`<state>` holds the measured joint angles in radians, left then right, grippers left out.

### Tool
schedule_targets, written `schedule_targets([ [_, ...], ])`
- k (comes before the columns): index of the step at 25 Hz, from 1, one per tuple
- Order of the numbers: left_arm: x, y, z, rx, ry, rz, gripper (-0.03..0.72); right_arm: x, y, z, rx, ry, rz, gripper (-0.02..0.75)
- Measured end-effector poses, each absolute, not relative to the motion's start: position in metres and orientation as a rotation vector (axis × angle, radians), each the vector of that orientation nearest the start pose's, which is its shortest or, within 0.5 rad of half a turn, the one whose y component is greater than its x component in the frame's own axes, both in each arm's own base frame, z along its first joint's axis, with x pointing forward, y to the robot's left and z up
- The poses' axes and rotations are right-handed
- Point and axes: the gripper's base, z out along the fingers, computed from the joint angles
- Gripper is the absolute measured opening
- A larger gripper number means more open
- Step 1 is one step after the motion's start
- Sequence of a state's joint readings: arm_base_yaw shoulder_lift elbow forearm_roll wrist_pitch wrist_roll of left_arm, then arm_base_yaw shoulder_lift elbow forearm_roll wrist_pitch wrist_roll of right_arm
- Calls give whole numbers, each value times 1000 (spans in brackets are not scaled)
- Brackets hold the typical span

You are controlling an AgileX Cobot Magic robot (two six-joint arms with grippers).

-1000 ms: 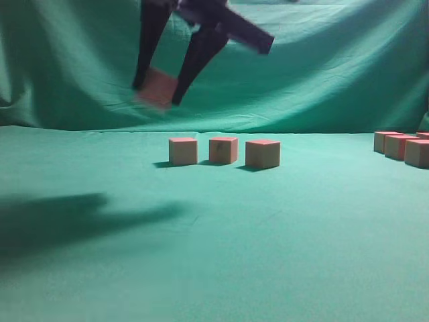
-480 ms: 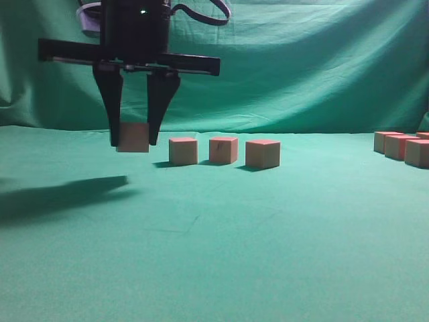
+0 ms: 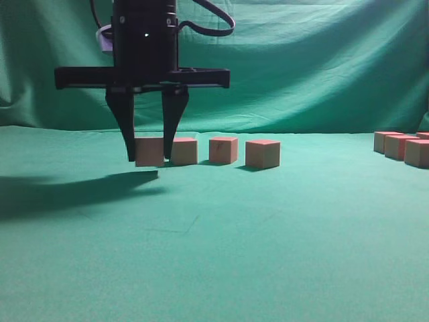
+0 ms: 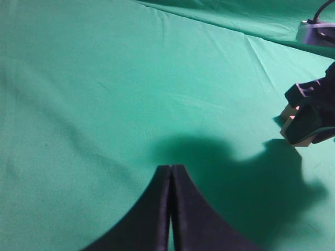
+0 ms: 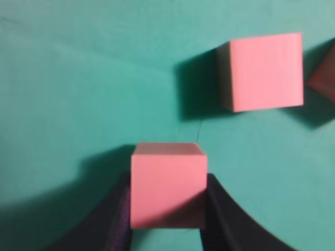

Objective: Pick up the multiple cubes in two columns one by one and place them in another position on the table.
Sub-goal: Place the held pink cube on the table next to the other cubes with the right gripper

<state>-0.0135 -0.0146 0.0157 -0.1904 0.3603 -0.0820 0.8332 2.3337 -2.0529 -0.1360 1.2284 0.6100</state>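
My right gripper has reached to the left of the exterior view and is shut on a cube. It holds the cube at table height, just left of a row of three cubes. I cannot tell whether the held cube touches the table. In the right wrist view the held cube sits between the fingers, with the nearest row cube beyond it. My left gripper is shut and empty above bare cloth.
More cubes stand in a group at the far right edge. The wrinkled green backdrop hangs behind the table. The right arm casts a shadow to the left. A grey cabled device is mounted on the right arm.
The right gripper has come down and moved right with the cube, from high in the air to table height beside the left end of the row.
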Motion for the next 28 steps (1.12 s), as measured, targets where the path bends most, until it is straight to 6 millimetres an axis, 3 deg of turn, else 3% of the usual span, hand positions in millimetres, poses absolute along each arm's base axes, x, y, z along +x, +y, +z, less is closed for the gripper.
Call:
schedule_targets([
  [20,52,-7,177,-181,1837,-253,0,341,355,180,-304,2892,10,262],
  [28,52,-7,177,-181,1837,-253,0,340,352,180,-32,2919,4,262],
])
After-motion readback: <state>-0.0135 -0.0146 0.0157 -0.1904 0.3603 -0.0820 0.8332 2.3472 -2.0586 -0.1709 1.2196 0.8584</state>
